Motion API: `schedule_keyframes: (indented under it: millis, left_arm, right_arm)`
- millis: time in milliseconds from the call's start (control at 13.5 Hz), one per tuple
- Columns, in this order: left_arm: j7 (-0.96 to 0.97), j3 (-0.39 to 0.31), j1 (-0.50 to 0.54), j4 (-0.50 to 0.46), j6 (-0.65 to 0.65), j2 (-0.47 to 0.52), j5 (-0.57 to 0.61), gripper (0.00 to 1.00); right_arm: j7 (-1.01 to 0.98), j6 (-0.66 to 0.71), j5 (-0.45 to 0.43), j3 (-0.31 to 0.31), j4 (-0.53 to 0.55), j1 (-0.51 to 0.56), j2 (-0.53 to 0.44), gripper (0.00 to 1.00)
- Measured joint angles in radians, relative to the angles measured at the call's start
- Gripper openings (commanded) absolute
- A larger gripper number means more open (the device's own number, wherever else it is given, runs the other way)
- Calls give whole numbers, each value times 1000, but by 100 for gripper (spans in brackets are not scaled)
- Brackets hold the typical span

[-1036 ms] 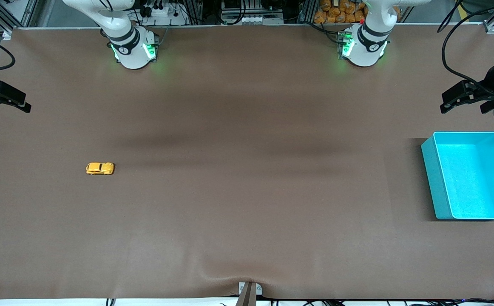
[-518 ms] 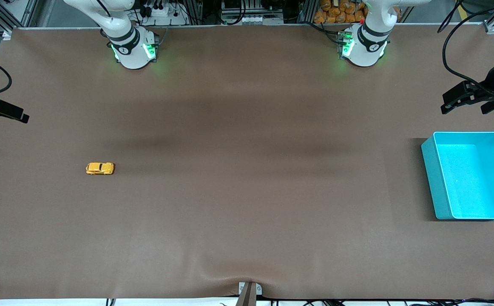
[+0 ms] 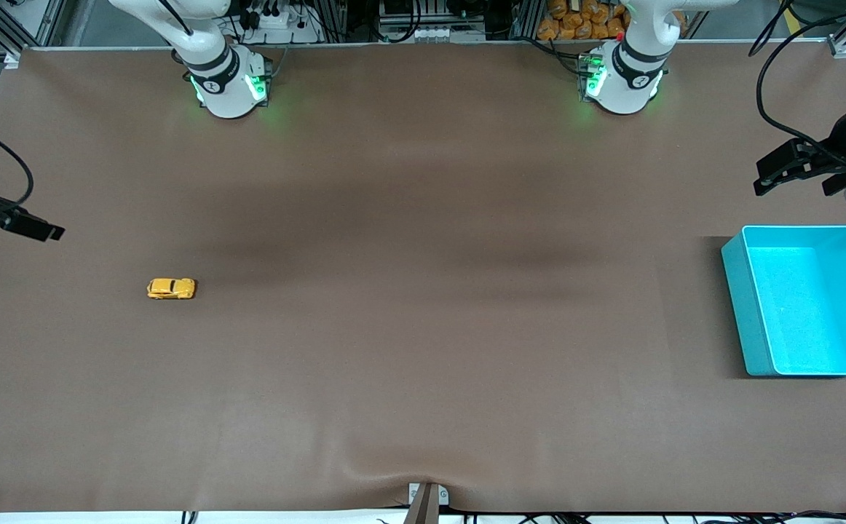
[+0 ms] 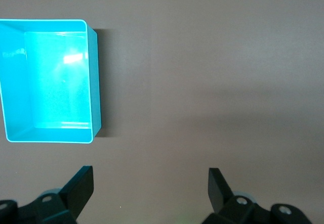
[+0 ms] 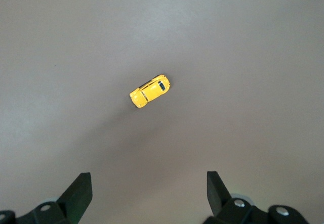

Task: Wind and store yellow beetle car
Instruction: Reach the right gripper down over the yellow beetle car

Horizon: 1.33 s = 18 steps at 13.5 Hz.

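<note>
Brown cloth covers the big table, and almost nothing has been done yet. Sitting alone on the cloth toward the right arm's end is the little yellow car, on its wheels, with nothing touching it. The right gripper hangs high over the cloth near the car, jaws wide and holding nothing. The left gripper waits up beside the blue bin, also wide and holding nothing. The bin has nothing in it. I think grabbing, winding and putting away are all left to do.
</note>
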State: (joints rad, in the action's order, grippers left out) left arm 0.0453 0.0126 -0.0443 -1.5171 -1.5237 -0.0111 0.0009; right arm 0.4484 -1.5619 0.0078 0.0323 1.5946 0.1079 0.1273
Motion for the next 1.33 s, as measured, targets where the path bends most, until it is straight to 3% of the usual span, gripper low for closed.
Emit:
schedule_keyframes:
  millis: [518, 1332]
  left_arm:
    - [0, 0, -3, 0, 0, 0, 0, 100]
    - [0, -1, -3, 0, 0, -3, 0, 100]
  right_arm:
    - [432, -143, 45, -5, 106, -1, 14, 100]
    - [917, -448, 61, -6, 353, -2, 46, 100]
